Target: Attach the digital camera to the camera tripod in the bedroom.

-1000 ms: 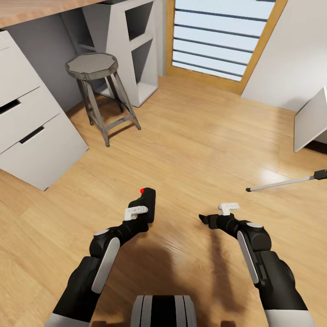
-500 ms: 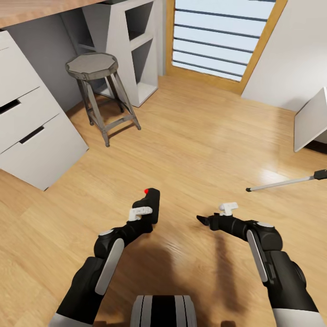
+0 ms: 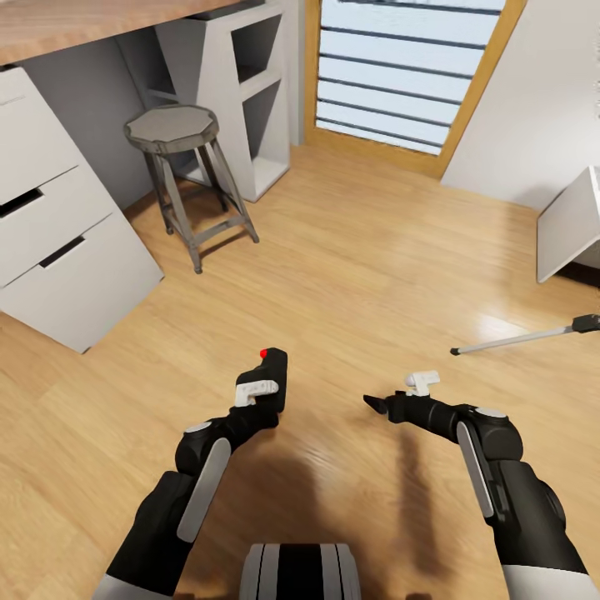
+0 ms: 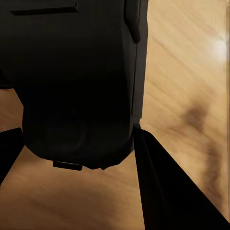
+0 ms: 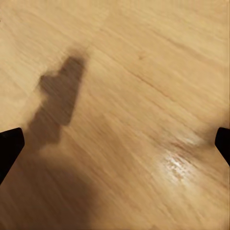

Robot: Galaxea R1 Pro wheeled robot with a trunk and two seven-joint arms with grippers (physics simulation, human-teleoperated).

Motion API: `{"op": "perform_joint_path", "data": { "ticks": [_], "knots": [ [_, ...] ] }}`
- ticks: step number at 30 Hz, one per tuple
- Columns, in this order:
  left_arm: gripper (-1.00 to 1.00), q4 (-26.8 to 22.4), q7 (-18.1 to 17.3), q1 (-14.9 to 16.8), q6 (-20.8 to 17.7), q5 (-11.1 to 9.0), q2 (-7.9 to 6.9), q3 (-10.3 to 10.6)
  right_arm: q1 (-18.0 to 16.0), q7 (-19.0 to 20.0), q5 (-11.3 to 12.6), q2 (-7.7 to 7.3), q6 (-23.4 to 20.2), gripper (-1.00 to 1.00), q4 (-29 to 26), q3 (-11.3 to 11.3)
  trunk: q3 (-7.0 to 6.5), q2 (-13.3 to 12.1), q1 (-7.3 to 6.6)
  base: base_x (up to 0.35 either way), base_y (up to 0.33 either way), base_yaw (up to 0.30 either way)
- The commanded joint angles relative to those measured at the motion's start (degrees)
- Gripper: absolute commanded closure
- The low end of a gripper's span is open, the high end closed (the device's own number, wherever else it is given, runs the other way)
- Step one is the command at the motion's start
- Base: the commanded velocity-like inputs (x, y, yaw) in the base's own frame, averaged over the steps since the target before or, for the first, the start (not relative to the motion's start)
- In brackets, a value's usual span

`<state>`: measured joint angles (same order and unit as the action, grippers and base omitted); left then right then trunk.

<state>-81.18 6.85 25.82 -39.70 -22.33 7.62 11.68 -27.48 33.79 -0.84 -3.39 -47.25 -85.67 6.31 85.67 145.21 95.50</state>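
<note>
The left gripper is clamped on the digital camera, held above the wood floor with its red button up. The right gripper hangs spread wide with nothing in it. Ahead left stand a grey stool, white drawers and a table; a window lies beyond. One camera tripod leg reaches in from the right. The left wrist view shows the camera's black body gripped between both fingers.
</note>
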Motion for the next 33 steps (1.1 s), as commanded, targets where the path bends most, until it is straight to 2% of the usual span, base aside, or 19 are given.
{"op": "perform_joint_path", "data": {
  "ticks": [1, 33],
  "knots": [
    [1.0, -0.06, 0.51, 0.02, -0.26, -0.46, 0.0, 0.06, -0.03, 0.31, -0.14, 0.01, -0.3, -1.0, -0.04, 0.08, -0.19, 0.0, -0.03, 0.0, 0.0, 0.0],
    [1.0, 0.5, 0.39, 0.02, -0.19, -0.79, -0.15, 0.01, -0.03, 0.05, -0.11, 0.05, -0.3, -1.0, 0.68, 0.11, -7.28, -0.43, -0.86, 0.0, 0.0, 0.0]
  ]
}}
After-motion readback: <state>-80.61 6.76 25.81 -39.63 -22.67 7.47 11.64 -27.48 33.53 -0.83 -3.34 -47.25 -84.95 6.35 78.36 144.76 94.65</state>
